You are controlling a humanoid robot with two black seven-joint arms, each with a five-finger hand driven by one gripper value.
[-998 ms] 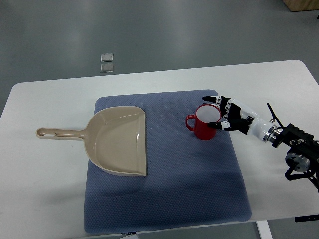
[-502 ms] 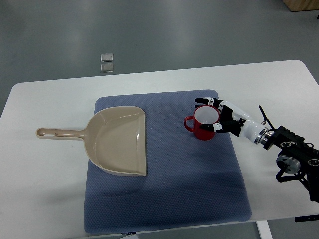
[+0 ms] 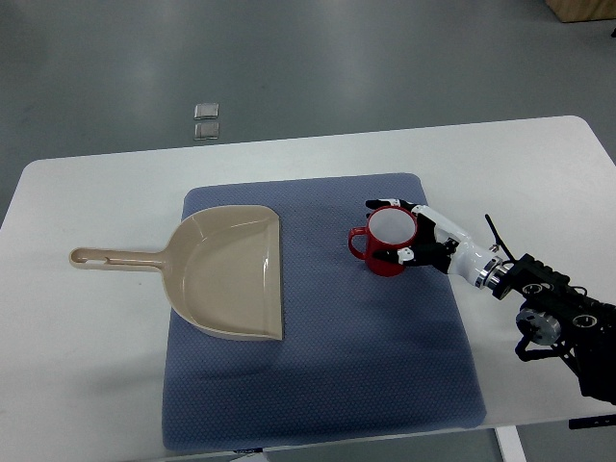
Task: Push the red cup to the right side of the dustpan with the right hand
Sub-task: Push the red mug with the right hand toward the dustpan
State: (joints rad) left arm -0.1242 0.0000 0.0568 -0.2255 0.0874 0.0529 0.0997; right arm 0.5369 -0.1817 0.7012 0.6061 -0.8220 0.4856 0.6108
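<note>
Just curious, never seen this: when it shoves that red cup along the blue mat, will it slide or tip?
The red cup looks squat and rigid, so it probably slides upright. The textured mat may drag its base. The right hand cups it, likely steadying it.

red cup (image 3: pixel 388 243) | beige dustpan (image 3: pixel 226 272) | blue dotted mat (image 3: pixel 366 366) | white table (image 3: pixel 87 385)

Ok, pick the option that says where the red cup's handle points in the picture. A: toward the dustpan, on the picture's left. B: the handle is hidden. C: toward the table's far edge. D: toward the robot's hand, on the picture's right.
A: the red cup's handle sticks out on its left side, toward the dustpan, while the right hand wraps the cup's opposite side.
</note>
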